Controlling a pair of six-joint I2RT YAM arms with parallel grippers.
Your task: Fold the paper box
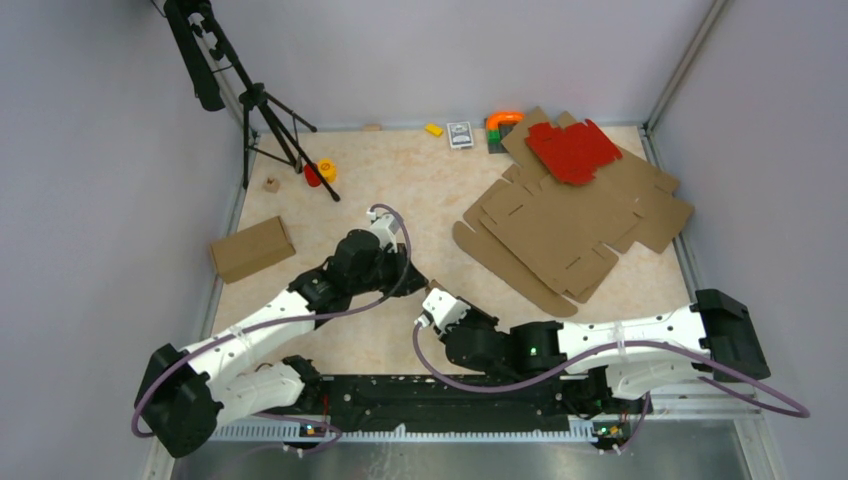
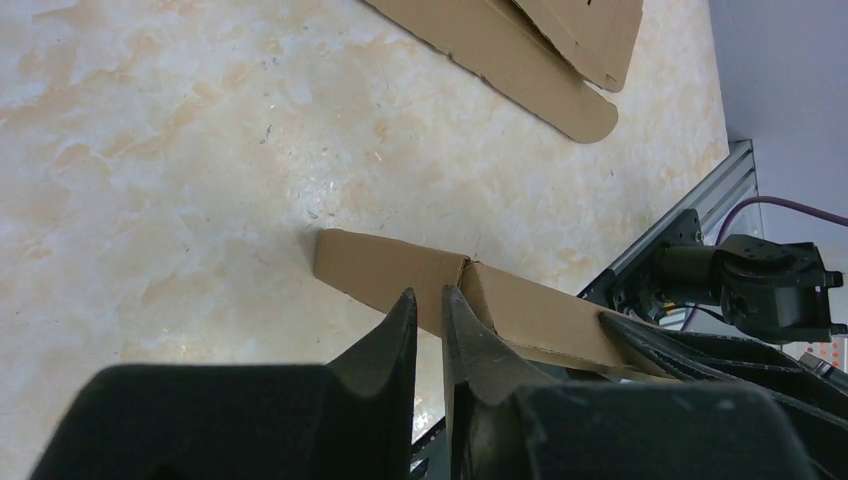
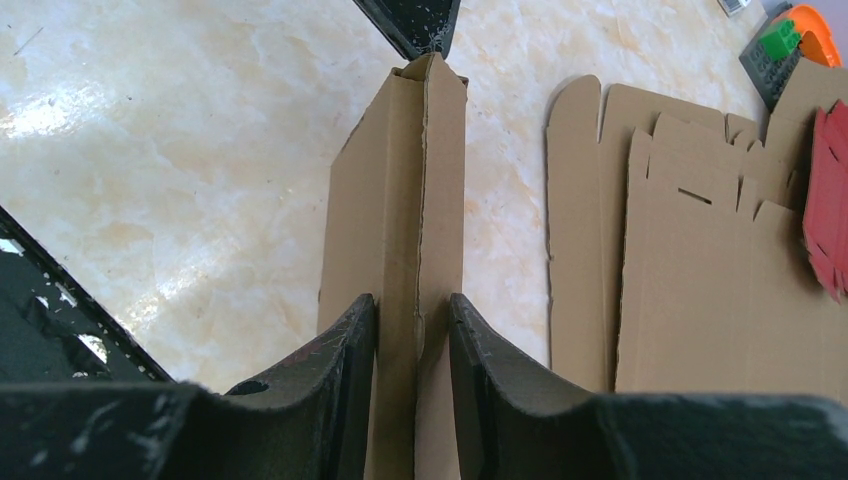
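Observation:
The paper box [image 3: 415,200] is a partly folded brown cardboard piece on the marble-look table, between the two arms. A doubled wall of it stands upright, and my right gripper [image 3: 412,300] is shut on that wall with a finger pressed on each side. In the left wrist view the paper box [image 2: 390,268] shows as a long brown wall just beyond my left gripper [image 2: 428,290]. The left jaws stand open by only a thin slit with nothing in it, their tips at the wall's face. From above, the left gripper [image 1: 405,270] and the right gripper [image 1: 432,300] nearly meet and hide most of the box.
A stack of flat brown die-cut sheets [image 1: 570,225] lies at the right, with a red die-cut sheet [image 1: 572,150] on top. A finished brown box [image 1: 250,248] sits at the left. A tripod [image 1: 265,110] stands at the back left, and small toys [image 1: 500,125] line the back wall.

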